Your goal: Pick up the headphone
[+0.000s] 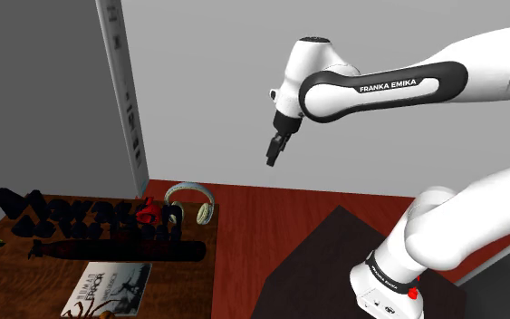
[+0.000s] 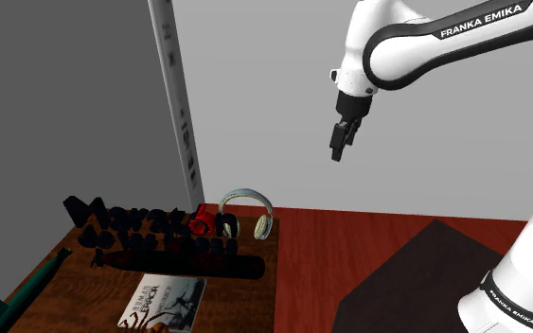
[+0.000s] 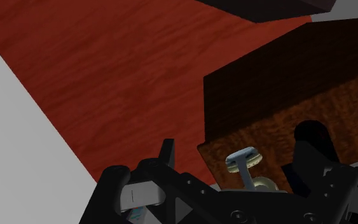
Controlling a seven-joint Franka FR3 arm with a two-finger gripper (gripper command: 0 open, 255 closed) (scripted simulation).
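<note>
Two broad surfaces frame the scene: a plain grey wall [image 1: 352,172] and a red-brown, wood-grained floor [image 1: 271,217]. The white arm [image 1: 398,86] reaches from its dark stand [image 1: 325,263] up and toward the shoulder view's left, ending high above the floor.

A brown wooden table [image 1: 185,281] fills the lower left of that view. A tall white panel [image 1: 121,82] with small dark marks along its edge rises from behind the table's far side, slanting up out of frame.

On the table, a long row of chunky black letters [image 1: 90,217] runs across the middle, between the near edge and the far corner. A printed booklet [image 1: 108,285] lies flat nearer the front edge. A dark green, bottle-like thing [image 2: 23,289] lies at the table's far left edge in the second exterior view.

The headphone [image 1: 205,214], pale with a thin arched band, stands upright at the table's far corner. It is just behind the right end of the letters and close beside the foot of the panel. A small red object [image 1: 156,213] sits just beside its left ear cup, partly hidden by the letters; whether they touch cannot be told.

The black gripper [image 1: 273,156] hangs in the air, pointing down, well apart from the headphone and off to its right. In the wrist view its fingers stand apart with nothing clasped between them, and the headphone shows far below them.
</note>
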